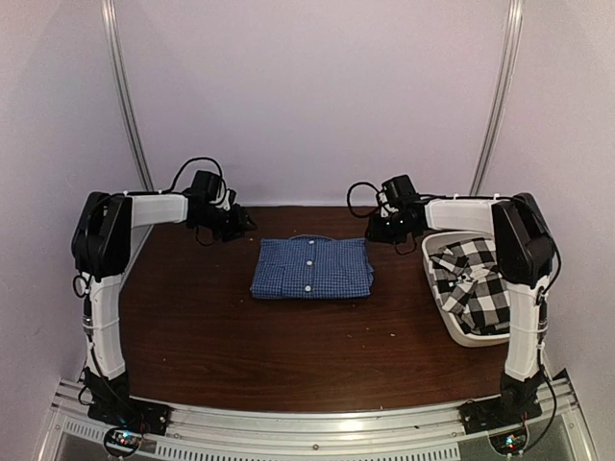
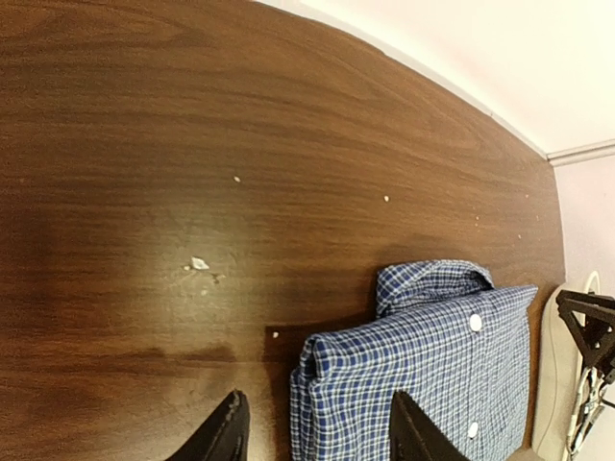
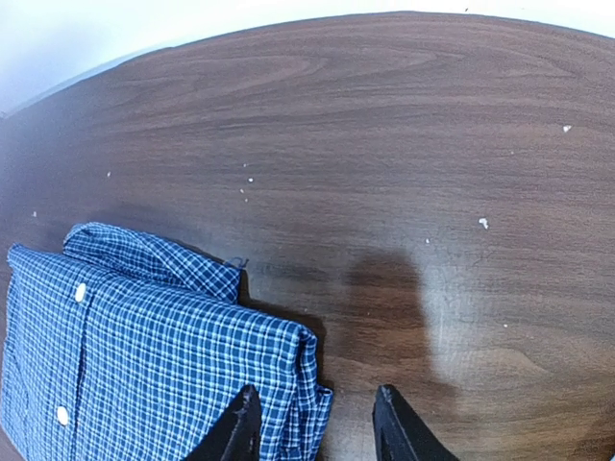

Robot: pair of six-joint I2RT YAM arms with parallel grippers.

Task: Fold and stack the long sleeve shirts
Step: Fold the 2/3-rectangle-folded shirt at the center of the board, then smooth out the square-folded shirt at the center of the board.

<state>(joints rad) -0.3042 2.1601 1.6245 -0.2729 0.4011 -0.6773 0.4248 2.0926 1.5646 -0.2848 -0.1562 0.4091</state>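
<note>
Blue shirt (image 1: 311,268) folded, mid-table; black-and-white shirt (image 1: 473,279) bunched in tub (image 1: 468,337), right. My left gripper (image 1: 238,223) and right gripper (image 1: 380,228) both released, empty, over its far corners. Risk: pulling the bunched one drags tub along.

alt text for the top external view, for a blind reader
A blue gingham shirt lies folded in the middle of a wooden table. The left end effector and right end effector hover open by its far corners; a black-and-white checked shirt lies crumpled in a white tub on the right.
</note>
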